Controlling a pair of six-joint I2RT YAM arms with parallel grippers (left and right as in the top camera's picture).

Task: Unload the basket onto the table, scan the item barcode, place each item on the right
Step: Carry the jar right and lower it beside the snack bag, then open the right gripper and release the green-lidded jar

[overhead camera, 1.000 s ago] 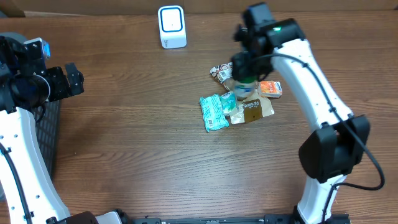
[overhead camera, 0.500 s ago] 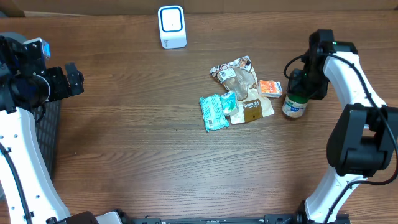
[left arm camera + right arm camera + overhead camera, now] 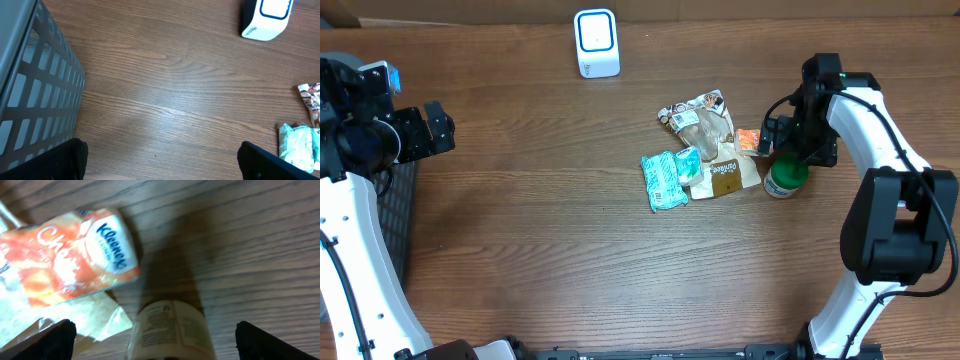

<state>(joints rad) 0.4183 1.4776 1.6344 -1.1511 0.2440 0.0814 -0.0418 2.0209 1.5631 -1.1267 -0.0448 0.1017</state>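
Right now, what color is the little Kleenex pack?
The Kleenex pack is mostly orange, with a white patch carrying the blue logo. The right wrist view shows it best.

**Right wrist view.** The orange tissue pack (image 3: 65, 260) carries the brand name "Kleenex" in blue letters on a white patch at its 3 o'clock end. A line of smaller print sits beneath the name and cannot be read. Larger white script beginning "Che" runs across the orange face; the rest is not legible. At 5 o'clock from the pack, the jar (image 3: 170, 330) bears a pale label with lines of fine print, too blurred to read.

**Overhead view.** The brown packet (image 3: 728, 176) shows one pale word, too small to make out. The teal packet (image 3: 663, 180), at its 9 o'clock, has white printing that is also unreadable.

**Left wrist view.** The white scanner (image 3: 265, 17) has a short dark word near its lower edge, illegible.
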